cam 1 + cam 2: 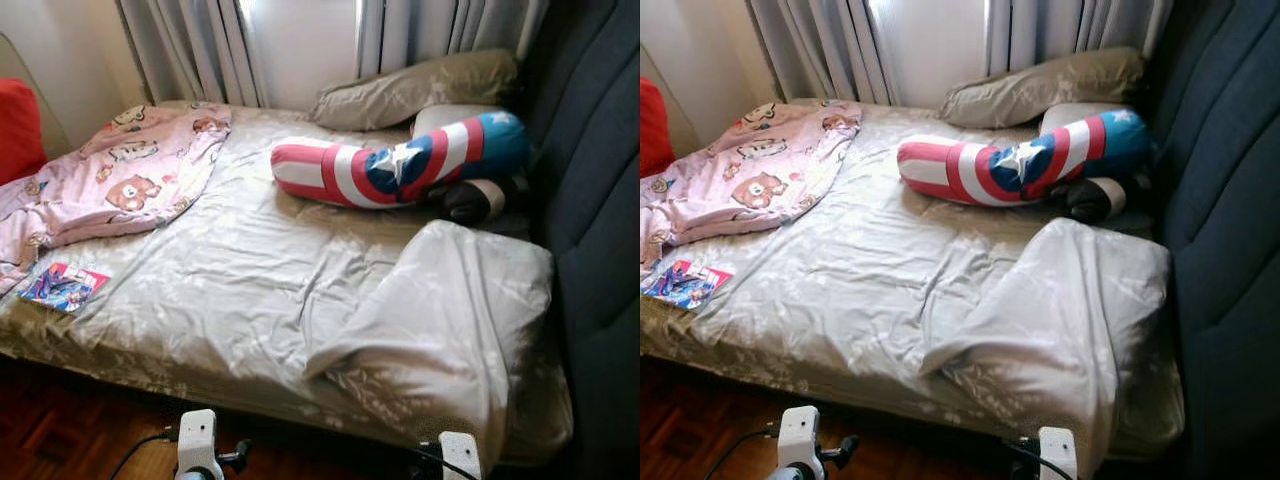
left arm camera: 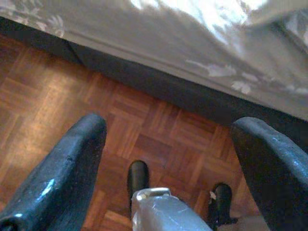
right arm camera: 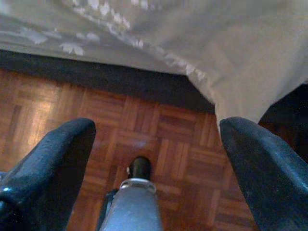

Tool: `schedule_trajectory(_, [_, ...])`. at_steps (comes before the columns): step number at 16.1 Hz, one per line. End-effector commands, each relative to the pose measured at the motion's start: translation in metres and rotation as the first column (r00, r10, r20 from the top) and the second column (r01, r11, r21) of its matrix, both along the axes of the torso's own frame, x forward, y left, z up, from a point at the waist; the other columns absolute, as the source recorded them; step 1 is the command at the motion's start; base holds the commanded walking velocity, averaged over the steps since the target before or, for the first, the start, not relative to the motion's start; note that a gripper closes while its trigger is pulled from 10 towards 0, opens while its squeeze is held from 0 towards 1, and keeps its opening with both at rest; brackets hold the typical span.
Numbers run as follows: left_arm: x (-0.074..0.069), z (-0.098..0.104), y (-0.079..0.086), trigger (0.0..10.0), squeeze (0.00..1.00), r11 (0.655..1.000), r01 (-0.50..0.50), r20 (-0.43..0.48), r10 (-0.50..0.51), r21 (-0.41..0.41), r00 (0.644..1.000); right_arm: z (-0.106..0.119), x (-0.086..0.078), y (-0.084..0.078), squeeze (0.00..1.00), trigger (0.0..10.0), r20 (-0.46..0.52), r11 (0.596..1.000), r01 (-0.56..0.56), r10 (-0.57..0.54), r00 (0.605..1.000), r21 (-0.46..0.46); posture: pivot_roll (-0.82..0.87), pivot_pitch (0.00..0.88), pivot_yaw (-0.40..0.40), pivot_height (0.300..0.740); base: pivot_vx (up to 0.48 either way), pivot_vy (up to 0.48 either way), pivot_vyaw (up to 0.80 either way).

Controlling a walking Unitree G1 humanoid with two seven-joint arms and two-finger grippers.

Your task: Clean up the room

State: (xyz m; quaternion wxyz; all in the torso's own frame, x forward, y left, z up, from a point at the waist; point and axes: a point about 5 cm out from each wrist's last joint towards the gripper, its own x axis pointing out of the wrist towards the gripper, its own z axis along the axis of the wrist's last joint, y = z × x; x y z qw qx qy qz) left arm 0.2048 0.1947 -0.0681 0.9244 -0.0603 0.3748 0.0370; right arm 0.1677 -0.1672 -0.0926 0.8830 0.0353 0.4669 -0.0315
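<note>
The left gripper (image 2: 168, 159) hangs low over the parquet floor (image 2: 72, 96), its two black fingers (image 2: 62, 173) spread wide and holding nothing. The right gripper (image 3: 154, 163) hangs the same way, fingers (image 3: 53, 163) parted and empty, just off the near edge of the bed (image 1: 120, 360). In the wrist views the sheet's hem with its pale leaf print drapes over a dark base, and a fold of the duvet (image 3: 260, 62) hangs past the edge close to the right gripper.

From the head camera, the wrists show at the near edge of the bed. The duvet (image 1: 450, 320) lies bunched at the bed's near right corner, spilling over the side. A striped bolster (image 1: 400, 165) in red, white and blue with a star lies across the far right part, its long axis running from mid-bed toward the dark headboard (image 1: 600, 200). A pillow (image 1: 420, 85) lies behind it by the curtains (image 1: 200, 50). A dark roll, perhaps another cushion, sits under the bolster's right end. A pink blanket (image 1: 110, 180) with bear prints covers the far left corner, and a small colourful packet (image 1: 62, 286) lies near the left near edge.
</note>
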Motion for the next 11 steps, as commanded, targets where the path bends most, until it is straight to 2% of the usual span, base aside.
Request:
schedule_trajectory(1, [0.000, 0.000, 0.005, 10.0, 0.00, 1.000, -0.011, -0.007, 0.011, 0.012, 1.000, 0.000, 0.001, 0.003, 0.00, 10.0, -0.007, 1.000, -0.009, 0.009, 1.000, 0.004, 0.01, 0.000, 0.000, 0.740, 0.000, 0.000, 0.00])
schedule_trajectory(3, [0.000, 0.000, 0.005, 10.0, 0.00, 1.000, -0.018, -0.005, 0.018, 0.006, 1.000, 0.000, 0.001, 0.003, 0.00, 10.0, -0.010, 1.000, -0.012, 0.013, 1.000, 0.005, 0.01, 0.000, -0.001, 0.740, 0.000, 0.000, -0.66])
schedule_trajectory(7, [0.000, 0.000, 0.005, 10.0, 0.00, 1.000, -0.006, -0.011, 0.006, 0.018, 1.000, 0.000, 0.002, 0.002, 0.00, 10.0, -0.010, 1.000, -0.019, 0.019, 1.000, 0.005, 0.02, 0.000, -0.003, 0.740, 0.326, 0.000, -0.70])
schedule_trajectory(11, [0.011, 0.008, 0.004, 10.0, 0.00, 1.000, 0.001, 0.049, -0.002, 0.016, 0.999, 0.001, 0.003, 0.002, 0.00, 10.0, 0.010, 1.000, -0.012, 0.012, 1.000, 0.009, 0.01, 0.000, -0.003, 0.740, 0.000, 0.000, 0.00])
